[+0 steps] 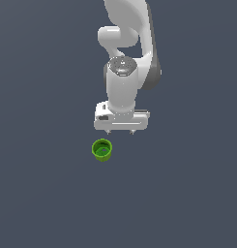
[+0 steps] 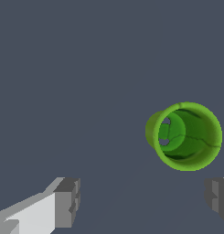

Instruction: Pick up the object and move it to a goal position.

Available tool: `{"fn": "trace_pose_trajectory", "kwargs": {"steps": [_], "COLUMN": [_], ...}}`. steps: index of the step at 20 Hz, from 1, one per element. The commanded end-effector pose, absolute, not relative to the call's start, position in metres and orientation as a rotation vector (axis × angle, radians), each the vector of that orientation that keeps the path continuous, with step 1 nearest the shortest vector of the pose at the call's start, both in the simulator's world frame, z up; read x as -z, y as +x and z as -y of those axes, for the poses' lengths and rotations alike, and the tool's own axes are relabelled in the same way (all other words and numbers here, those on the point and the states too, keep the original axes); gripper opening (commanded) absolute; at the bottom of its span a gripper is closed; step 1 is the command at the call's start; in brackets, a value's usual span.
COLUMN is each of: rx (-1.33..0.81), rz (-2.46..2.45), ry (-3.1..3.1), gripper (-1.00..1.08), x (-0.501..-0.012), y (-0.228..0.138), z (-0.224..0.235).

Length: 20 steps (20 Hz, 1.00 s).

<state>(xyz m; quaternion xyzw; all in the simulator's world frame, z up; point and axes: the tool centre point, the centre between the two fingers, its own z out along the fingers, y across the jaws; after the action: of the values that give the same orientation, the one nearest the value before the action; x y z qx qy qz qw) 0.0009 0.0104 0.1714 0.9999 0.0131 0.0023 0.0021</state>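
1. my hand hangs above the tabletop, fingers spread apart with nothing between them. in the wrist view one fingertip and the other sit far to either side of bare grey surface.

2. the object, a small bright green cup, stands upright on the tabletop, just nearer to the exterior camera than my hand and a little toward the exterior view's left. it is close to my hand but not touching it, and not yet between my fingers.

3. how i expect it to handle: it looks like a stiff, thick-walled little cup, so i judge it light and rigid, unlikely to crush or flex. the rounded side may be slick, so a loose pinch could let it twist or squirt out.

4. where i would take hold: it is narrower than my open hand, so i would straddle the whole cup and close on opposite sides of the outer wall, below the thick rim, centred so it does not roll sideways. pinching one wall, with one finger inside and one outside, looks like a workable fallback.

5. count: one green cup, one arm, one hand with two fingers. i see no goal marker in either view, and nothing else on the tabletop.
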Motion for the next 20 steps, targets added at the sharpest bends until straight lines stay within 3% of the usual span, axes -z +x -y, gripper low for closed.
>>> {"fn": "trace_pose_trajectory", "kwargs": {"steps": [1,20], "rx": [-0.007,-0.046], "rz": [-0.041,-0.041], "ry": [3.137,3.171], "gripper": [0.28,0.28], "x": [-0.171,-0.167], "y": [0.001,0.003], "z": [-0.010,0.000]}}
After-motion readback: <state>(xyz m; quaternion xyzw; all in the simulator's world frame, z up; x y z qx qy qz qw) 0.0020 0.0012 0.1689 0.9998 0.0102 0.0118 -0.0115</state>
